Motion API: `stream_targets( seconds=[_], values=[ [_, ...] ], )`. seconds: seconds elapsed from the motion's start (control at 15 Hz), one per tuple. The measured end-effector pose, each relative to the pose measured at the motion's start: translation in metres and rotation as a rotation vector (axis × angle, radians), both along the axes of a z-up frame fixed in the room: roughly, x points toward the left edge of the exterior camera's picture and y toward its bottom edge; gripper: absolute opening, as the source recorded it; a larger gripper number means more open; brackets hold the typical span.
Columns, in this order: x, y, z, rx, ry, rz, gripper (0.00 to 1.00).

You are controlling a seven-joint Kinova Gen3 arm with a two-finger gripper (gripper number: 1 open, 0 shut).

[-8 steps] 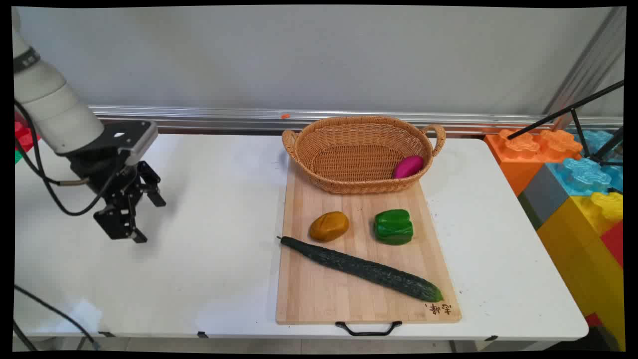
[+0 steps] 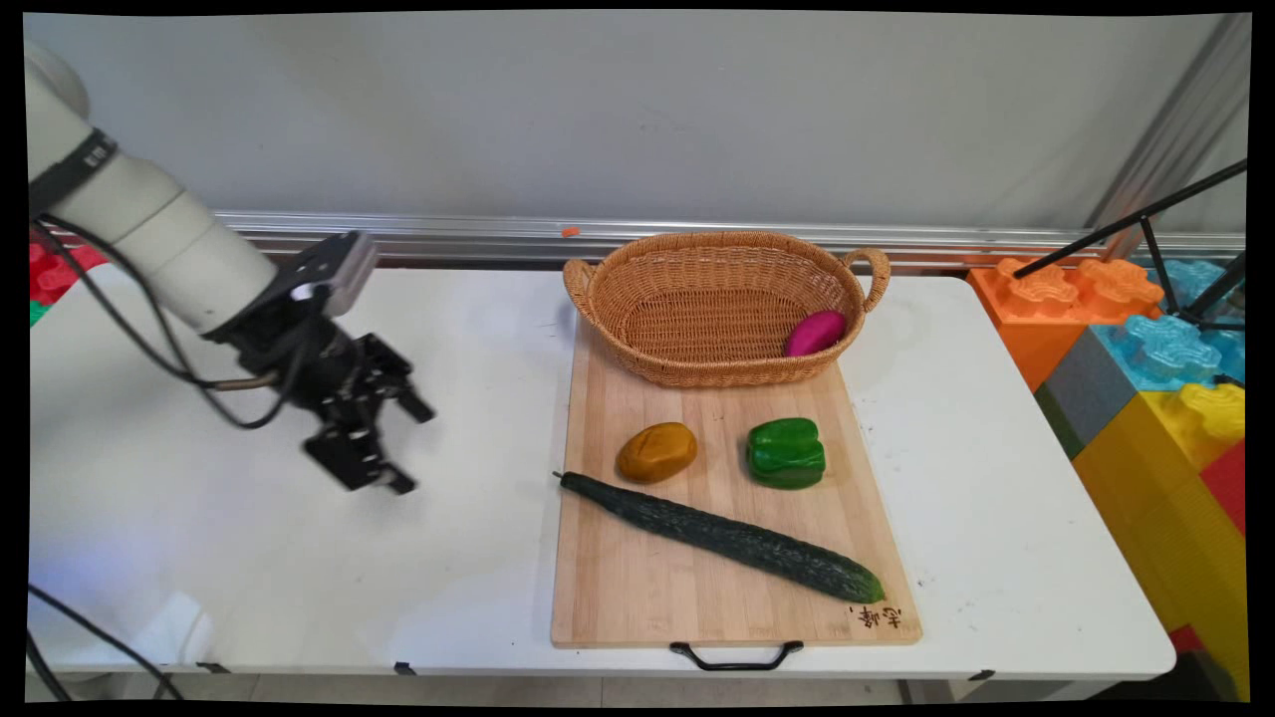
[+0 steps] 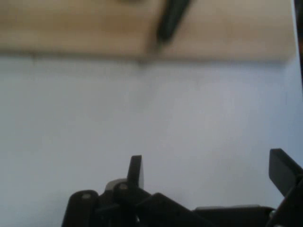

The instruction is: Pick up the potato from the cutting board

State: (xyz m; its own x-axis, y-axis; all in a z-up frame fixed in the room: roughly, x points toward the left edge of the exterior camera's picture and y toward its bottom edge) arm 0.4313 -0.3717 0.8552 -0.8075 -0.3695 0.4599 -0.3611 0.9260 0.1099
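White laminate makes up the table [image 2: 418,558] that carries everything, and I hang over its bare left half, clear of the surface. On the right half lies a bamboo cutting board [image 2: 637,597], its long side running away from the camera and its black handle at the near edge, so it works as a mat for the produce. A wicker basket [image 2: 618,299] sits across the board's far end, its open mouth facing up; a magenta sweet potato [image 2: 816,333] rests against its right inner wall. A long dark cucumber [image 2: 717,538] lies diagonally across the board, its stem end at the left edge and so the nearest thing to me. Behind it sit a green bell pepper [image 2: 786,453] and, left of that, a brown potato [image 2: 656,452], the two well apart.

My gripper [image 2: 406,446] is tilted toward the board, fingers spread wide with nothing between them. In the hand view the cucumber tip [image 3: 166,28] shows ahead.
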Motion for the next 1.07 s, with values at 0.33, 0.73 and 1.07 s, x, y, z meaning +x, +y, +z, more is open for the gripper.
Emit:
stream_targets(
  seconds=[0.33,0.73,1.07],
  values=[
    [-0.063,-0.016,0.018,-0.018,0.073,0.128,1.00],
    [-0.158,-0.024,0.045,-0.073,0.044,0.139,1.00],
    [-0.205,-0.026,0.041,-0.110,-0.044,0.154,1.00]
  ],
)
